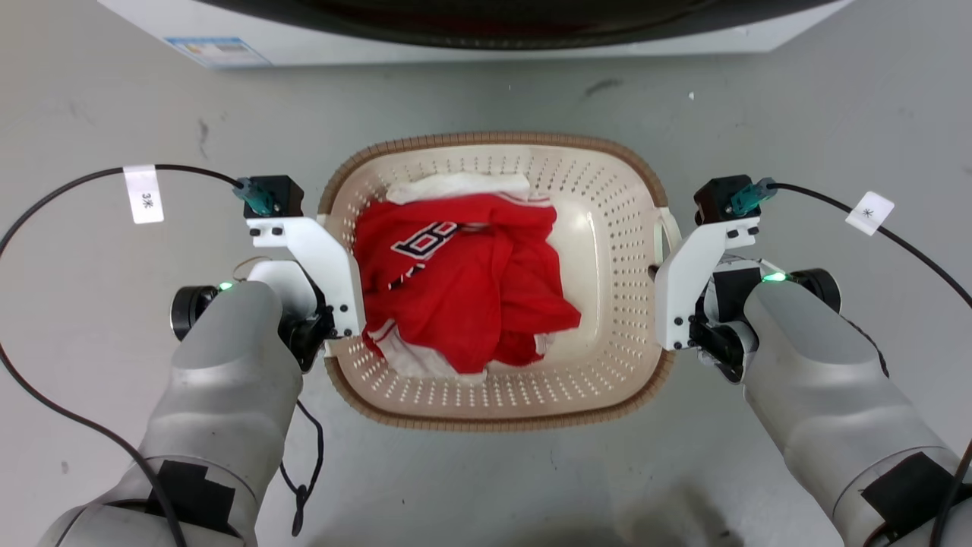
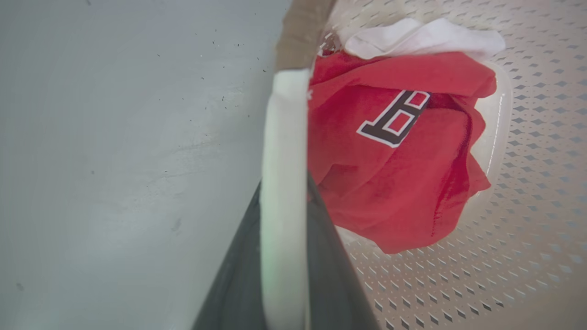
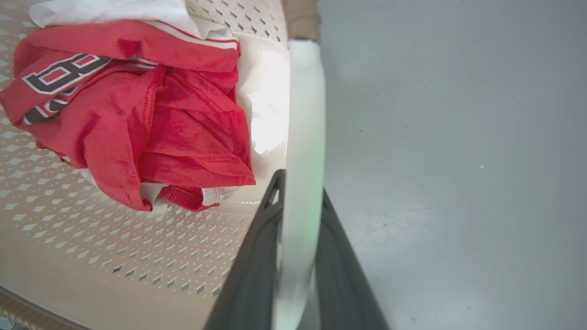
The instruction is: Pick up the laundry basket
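The basket (image 1: 615,251) is lifting off the floor (image 1: 486,486) holding a red shirt (image 1: 463,296), left pincer (image 2: 284,190) clamped on the left handle (image 2: 284,133), right pincer (image 3: 300,183) on the right handle (image 3: 306,110); stiff, light plastic, it should likely lift easily if both handles rise level.
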Available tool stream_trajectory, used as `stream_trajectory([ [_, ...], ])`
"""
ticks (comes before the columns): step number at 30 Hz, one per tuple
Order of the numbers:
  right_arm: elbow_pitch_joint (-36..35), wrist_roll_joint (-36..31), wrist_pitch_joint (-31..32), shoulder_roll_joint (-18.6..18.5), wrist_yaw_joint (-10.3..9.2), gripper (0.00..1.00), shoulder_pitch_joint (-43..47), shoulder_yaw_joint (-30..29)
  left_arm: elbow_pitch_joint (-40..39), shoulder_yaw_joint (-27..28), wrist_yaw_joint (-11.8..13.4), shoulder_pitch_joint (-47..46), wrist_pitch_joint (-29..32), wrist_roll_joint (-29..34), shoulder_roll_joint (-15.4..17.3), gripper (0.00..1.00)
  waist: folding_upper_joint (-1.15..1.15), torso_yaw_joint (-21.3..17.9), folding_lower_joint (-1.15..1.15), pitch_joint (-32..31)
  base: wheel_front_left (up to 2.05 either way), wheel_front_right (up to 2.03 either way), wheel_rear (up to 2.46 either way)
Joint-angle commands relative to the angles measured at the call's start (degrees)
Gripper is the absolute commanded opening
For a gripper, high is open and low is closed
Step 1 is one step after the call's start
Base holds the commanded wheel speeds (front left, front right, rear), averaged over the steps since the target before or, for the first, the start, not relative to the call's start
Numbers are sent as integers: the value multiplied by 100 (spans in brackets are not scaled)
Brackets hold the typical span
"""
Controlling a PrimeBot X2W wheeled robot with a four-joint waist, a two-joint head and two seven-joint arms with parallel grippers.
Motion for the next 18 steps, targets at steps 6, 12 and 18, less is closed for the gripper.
stream_trajectory([
  [6,-82,304,503,122,76,0,150,159,-37,-206,-25,172,556,-307,-182,0,0,68,0,-817,0,0,0],
  [12,-169,573,1004,49,77,0,251,290,-65,-368,-38,310,1050,-562,-183,0,0,95,0,-1443,0,0,0],
  [18,-185,776,1428,-10,77,0,352,413,-88,-504,-38,471,1431,-807,-195,0,0,128,0,-2060,0,0,0],
])
